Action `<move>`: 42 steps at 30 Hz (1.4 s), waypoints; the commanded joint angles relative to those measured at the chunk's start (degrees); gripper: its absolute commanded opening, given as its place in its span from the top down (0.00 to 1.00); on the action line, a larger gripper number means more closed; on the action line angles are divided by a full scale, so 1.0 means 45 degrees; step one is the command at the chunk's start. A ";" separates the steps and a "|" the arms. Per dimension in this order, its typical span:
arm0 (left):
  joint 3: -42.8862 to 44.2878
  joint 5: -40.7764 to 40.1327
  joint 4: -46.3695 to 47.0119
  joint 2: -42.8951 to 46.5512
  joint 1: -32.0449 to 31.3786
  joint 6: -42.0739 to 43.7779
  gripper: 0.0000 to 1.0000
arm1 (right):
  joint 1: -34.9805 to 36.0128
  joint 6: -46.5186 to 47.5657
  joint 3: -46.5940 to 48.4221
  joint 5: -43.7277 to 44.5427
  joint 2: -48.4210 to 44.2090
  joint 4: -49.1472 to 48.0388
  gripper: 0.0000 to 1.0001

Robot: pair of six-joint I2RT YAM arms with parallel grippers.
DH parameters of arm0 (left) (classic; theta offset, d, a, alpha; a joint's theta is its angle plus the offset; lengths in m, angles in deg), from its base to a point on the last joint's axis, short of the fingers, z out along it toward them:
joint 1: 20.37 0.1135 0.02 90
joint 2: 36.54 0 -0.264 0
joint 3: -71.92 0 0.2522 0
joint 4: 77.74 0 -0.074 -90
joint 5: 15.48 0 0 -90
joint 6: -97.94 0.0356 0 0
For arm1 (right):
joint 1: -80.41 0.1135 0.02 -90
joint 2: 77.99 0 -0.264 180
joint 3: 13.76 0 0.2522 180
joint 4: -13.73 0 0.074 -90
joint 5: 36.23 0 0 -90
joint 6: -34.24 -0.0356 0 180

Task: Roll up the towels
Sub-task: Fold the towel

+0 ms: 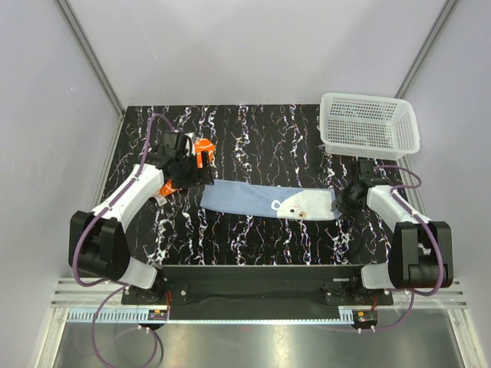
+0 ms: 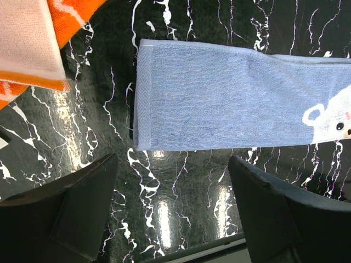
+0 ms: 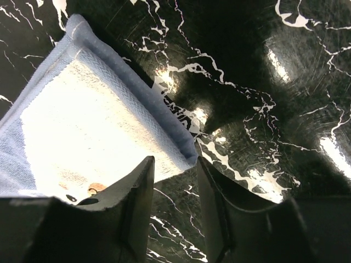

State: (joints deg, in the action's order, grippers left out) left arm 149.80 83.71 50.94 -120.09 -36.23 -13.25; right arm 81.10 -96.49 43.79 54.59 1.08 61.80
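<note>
The light blue towel (image 1: 265,201) lies flat as a long folded strip across the middle of the black marbled table (image 1: 268,138); a white bear print is near its right end. My left gripper (image 1: 198,176) is open and empty, hovering just off the strip's left end (image 2: 219,98). The orange patterned towel (image 1: 202,148) lies mostly hidden under the left arm; a piece shows in the left wrist view (image 2: 33,49). My right gripper (image 1: 345,205) is at the strip's right end, its jaws narrowly open, with the towel corner (image 3: 184,153) just beyond its tips and nothing held.
A white mesh basket (image 1: 370,125) stands at the back right corner of the table. Grey walls close in on the left, back and right. A black base rail (image 1: 261,277) runs along the near edge between the arm bases.
</note>
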 commanded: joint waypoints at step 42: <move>-0.2686 0.1356 0.0886 0.2473 -0.0050 -0.0213 0.13 | 0.4923 0.0536 0.8038 0.2846 0.3012 0.4778 1.00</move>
State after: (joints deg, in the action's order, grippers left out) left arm 137.65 87.78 51.79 -110.02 -36.27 -13.51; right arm 100.18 -92.86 73.99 65.26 11.90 79.39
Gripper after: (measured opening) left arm 0.868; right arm 0.017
